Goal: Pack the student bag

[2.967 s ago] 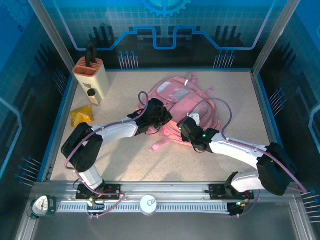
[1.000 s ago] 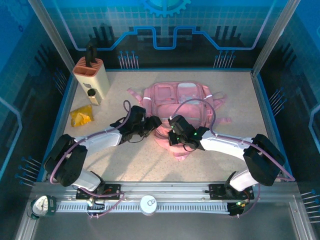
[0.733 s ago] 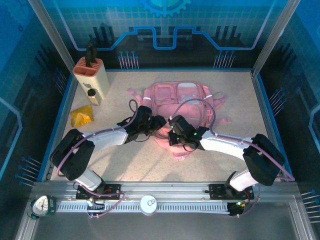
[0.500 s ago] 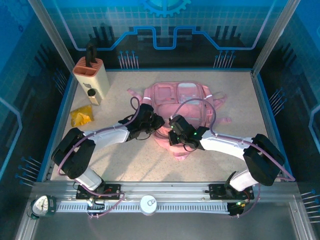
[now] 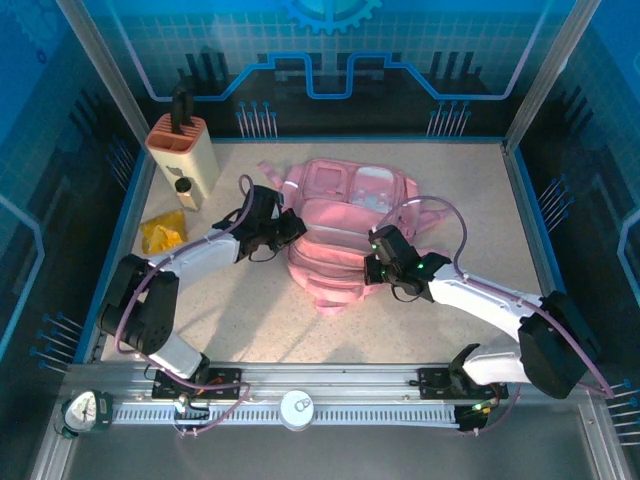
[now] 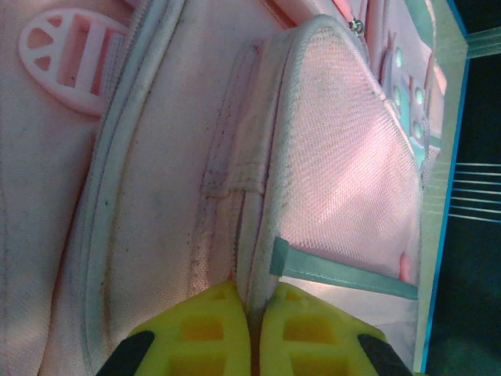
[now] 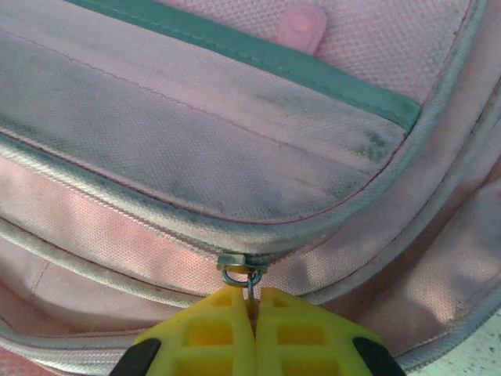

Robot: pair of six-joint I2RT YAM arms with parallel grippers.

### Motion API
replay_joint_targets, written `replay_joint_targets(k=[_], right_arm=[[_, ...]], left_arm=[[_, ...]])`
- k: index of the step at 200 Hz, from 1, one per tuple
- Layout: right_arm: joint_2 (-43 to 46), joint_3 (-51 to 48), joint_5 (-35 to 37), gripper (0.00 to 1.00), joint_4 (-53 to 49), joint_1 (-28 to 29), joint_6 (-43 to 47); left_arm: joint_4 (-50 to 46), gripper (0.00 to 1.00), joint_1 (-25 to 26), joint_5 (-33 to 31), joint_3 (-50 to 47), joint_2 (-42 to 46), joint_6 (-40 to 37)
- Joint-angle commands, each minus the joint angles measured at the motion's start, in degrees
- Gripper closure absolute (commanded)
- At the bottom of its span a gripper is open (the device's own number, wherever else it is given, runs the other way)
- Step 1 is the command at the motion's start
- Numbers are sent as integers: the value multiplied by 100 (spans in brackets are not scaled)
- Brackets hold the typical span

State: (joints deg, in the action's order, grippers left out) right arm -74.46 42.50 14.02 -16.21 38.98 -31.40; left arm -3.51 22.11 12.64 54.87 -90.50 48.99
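The pink student bag [image 5: 335, 240] lies in the middle of the table, its front windows toward the back. At the bag's left side, my left gripper [image 5: 292, 228] is shut on a piped fabric edge [image 6: 262, 235] beside a mesh pocket [image 6: 344, 180]; its yellow fingertips [image 6: 252, 296] pinch that seam. On the bag's right side, my right gripper [image 5: 373, 252] is shut on the metal zip pull [image 7: 250, 280], with the slider [image 7: 239, 264] just past its yellow fingertips [image 7: 252, 298].
A beige box-shaped holder with an orange-red top [image 5: 183, 158] stands at the back left. A small yellow packet [image 5: 163, 232] lies in front of it. Pink straps [image 5: 268, 176] trail off the bag's back left. A blue rim [image 5: 520, 200] borders the table.
My left gripper closed on the bag's left edge and pulled back to the left. My right gripper moved right with the zip pull. The bag shifted and bulged up.
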Motion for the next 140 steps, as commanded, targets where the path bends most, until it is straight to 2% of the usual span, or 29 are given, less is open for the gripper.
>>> replay_joint_targets(k=[1, 23, 37, 57, 66, 88, 101, 115, 140], right_arm=[[54, -22, 80, 100, -624, 9, 140], [-253, 211, -344, 100, -266, 326, 111], [-574, 440, -661, 100, 71, 606, -189], [-1106, 712, -1121, 100, 752, 800, -595], [-1301, 841, -1170, 100, 850, 831, -638], [-1488, 1114, -1027, 100, 659, 869, -546], [-1445, 1013, -900, 100, 684, 867, -549], [-1418, 912, -865, 100, 768, 866, -593], [-1502, 988, -919, 100, 647, 880, -594]], left_arm=[[-138, 100, -389, -449, 593, -254, -455], [-235, 100, -500, -284, 1085, -650, -626], [-398, 81, -540, -99, 1449, -879, -606], [-267, 63, -567, 131, 1608, -925, -369], [-224, 58, -567, 186, 1528, -832, -321], [-256, 46, -567, 28, 899, -396, -57], [26, 43, -567, -5, 274, -96, 485], [814, 41, -488, 136, -405, 134, 1178], [1357, 36, -43, -36, -983, 408, 1898]])
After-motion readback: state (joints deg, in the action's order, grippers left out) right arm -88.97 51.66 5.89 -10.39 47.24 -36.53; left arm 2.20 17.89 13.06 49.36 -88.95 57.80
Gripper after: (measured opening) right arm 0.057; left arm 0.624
